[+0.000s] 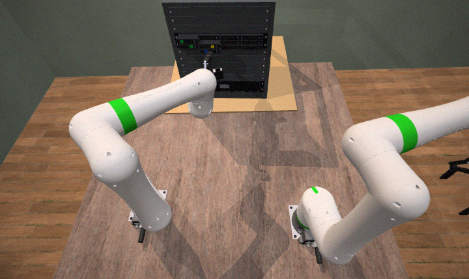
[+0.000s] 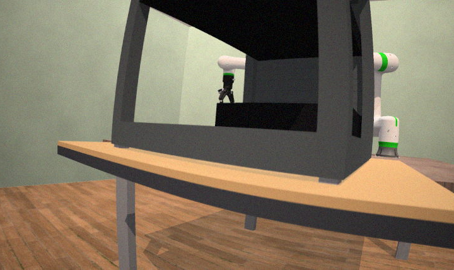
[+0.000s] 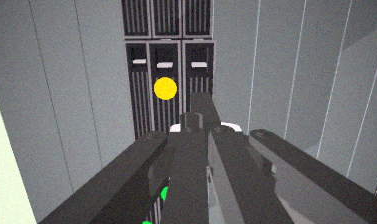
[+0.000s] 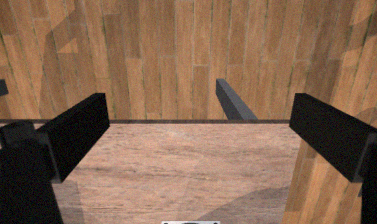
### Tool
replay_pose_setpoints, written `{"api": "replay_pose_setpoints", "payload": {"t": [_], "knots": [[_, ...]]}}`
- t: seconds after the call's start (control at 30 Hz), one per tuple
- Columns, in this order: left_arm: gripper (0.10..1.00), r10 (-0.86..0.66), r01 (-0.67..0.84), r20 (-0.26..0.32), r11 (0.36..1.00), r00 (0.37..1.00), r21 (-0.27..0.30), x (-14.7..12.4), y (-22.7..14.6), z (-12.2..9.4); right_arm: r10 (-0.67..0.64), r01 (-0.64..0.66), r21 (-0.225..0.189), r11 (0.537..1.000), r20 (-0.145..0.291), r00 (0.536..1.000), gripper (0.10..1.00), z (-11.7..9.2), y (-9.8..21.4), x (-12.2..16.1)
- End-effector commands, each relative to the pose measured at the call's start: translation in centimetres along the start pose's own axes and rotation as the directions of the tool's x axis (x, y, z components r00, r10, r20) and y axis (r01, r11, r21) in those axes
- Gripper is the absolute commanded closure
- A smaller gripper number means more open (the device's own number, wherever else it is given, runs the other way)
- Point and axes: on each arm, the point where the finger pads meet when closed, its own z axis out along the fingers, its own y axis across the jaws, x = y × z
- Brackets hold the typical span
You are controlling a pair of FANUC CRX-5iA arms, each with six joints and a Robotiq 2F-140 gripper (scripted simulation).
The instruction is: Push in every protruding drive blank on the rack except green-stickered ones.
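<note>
We've got a brown wood-grain table here, tall dark metal rack on the tan board behind it, our left black gripper closed on nothing by the yellow-dotted blank, right one wide open, empty

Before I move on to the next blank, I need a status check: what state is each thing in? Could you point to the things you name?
Left claw point(image 1: 209, 53) point(image 3: 204, 96): shut, at the rack front.
Right claw point(image 1: 451, 195) point(image 2: 227, 101) point(image 4: 199, 111): open, away from the rack.
Rack point(image 1: 222, 22) point(image 2: 334, 83) point(image 3: 96, 100): upright.
Yellow-stickered blank point(image 1: 209, 42) point(image 3: 165, 111): appears to stick out.
Upper green-stickered blank point(image 1: 187, 36) point(image 3: 147, 222): appears to stick out.
Blue-stickered blank point(image 1: 206, 51): partly hidden, cannot tell.
</note>
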Motion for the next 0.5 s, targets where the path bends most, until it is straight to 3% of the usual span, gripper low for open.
{"api": "replay_pose_setpoints", "payload": {"t": [0.0, 0.47], "knots": [[0.999, -0.001, 0.001, 0.000, 1.000, 1.000, 0.002, 0.00, -0.15, 0.53, 0.000, 0.000, 0.000, 1.000, -0.002, 1.000, 0.098, -0.08, 0.01, 0.03], [0.999, -0.001, 0.001, 0.000, 1.000, 1.000, 0.002, -0.01, -0.15, 0.83, 0.000, 0.000, 0.000, 1.000, -0.002, 1.000, 0.098, -0.08, 0.01, 0.03]]}}
